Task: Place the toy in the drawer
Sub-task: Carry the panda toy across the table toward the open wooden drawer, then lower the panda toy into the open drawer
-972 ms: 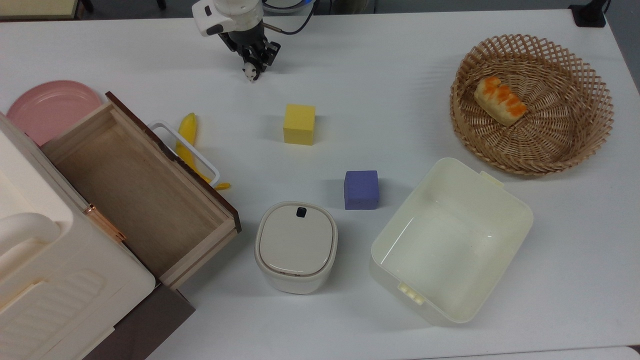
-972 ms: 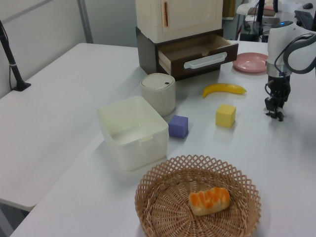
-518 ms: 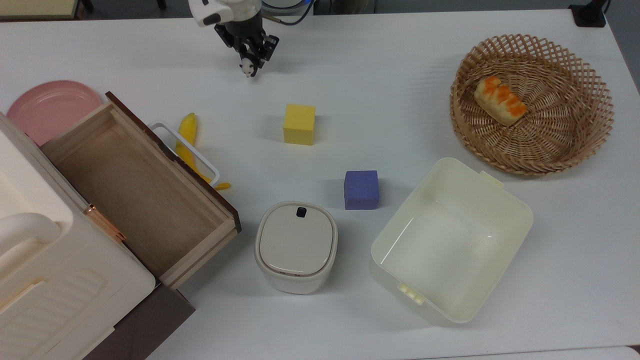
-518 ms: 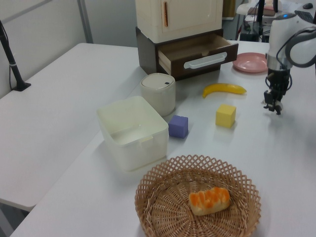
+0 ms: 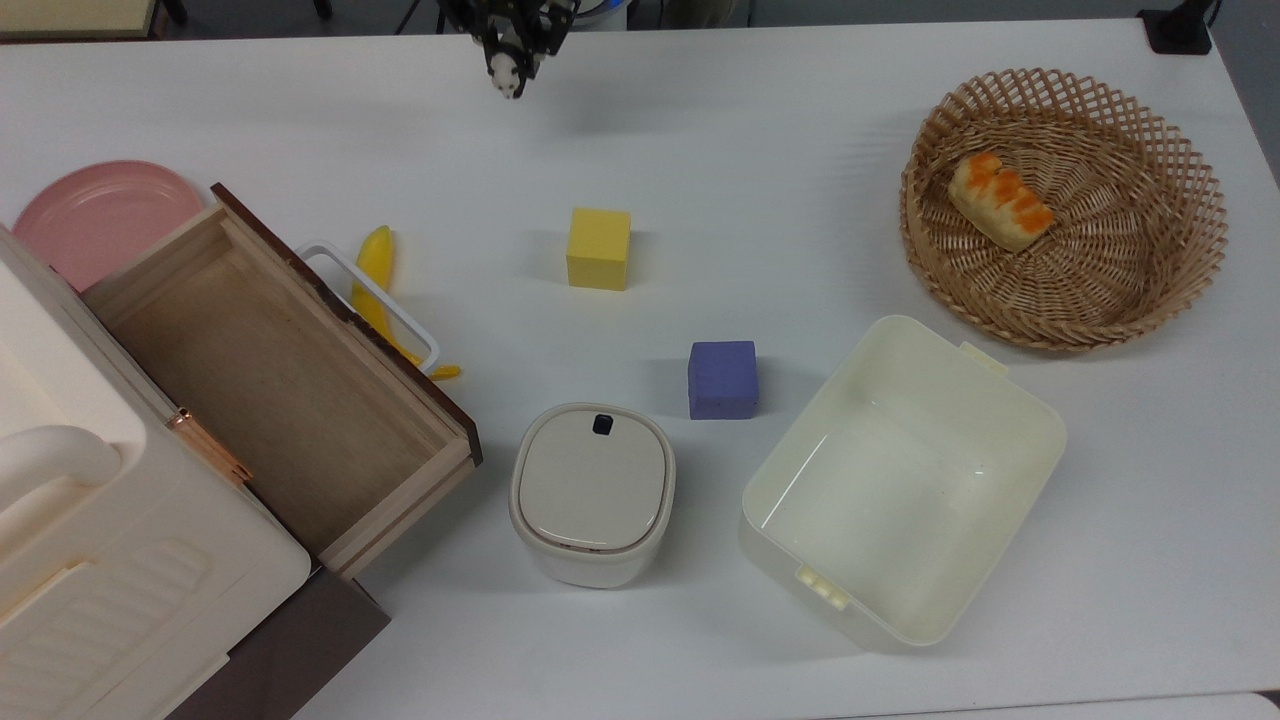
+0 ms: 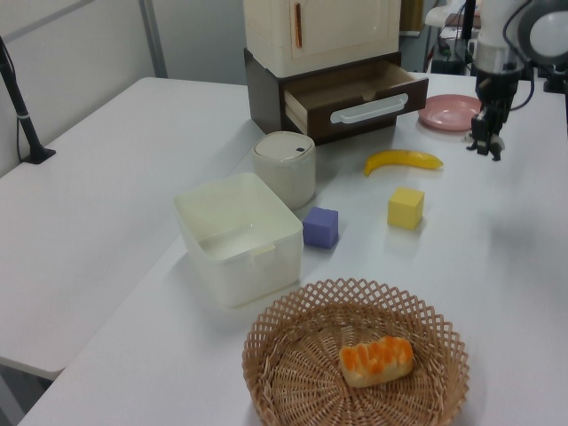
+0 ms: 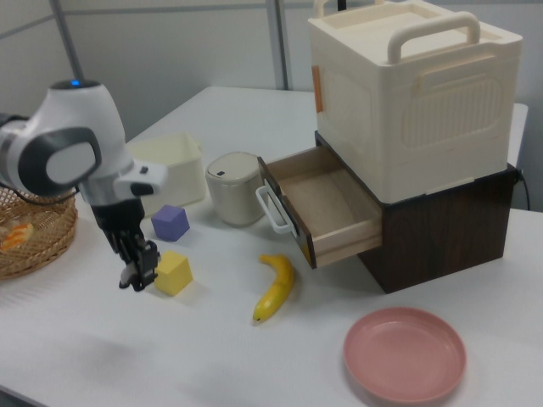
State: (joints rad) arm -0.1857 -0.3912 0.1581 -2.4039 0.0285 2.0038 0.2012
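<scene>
The toy (image 5: 507, 78), a tiny black-and-white panda, hangs from my gripper (image 5: 508, 60), which is shut on it, at the top view's upper edge. It is lifted off the white table, and a faint shadow lies below it. In the left view the gripper (image 6: 486, 142) hangs near the pink plate, at the left view's right. In the right view the gripper (image 7: 138, 267) is just left of the yellow cube. The drawer (image 5: 250, 380), light wood with a dark front and white handle, stands pulled open and bare at the top view's left, also seen as the drawer (image 6: 355, 91) and the drawer (image 7: 327, 203).
A yellow cube (image 5: 598, 248) and a purple cube (image 5: 722, 379) sit mid-table. A banana (image 5: 377, 265) lies by the drawer handle. A lidded cream canister (image 5: 592, 493), a cream tub (image 5: 1000, 385), a wicker basket (image 5: 1180, 290) with a bread piece and a pink plate (image 5: 90, 215) surround them.
The gripper has risen from the table with the toy held in it, moving toward the top view's upper edge. Nothing else has moved.
</scene>
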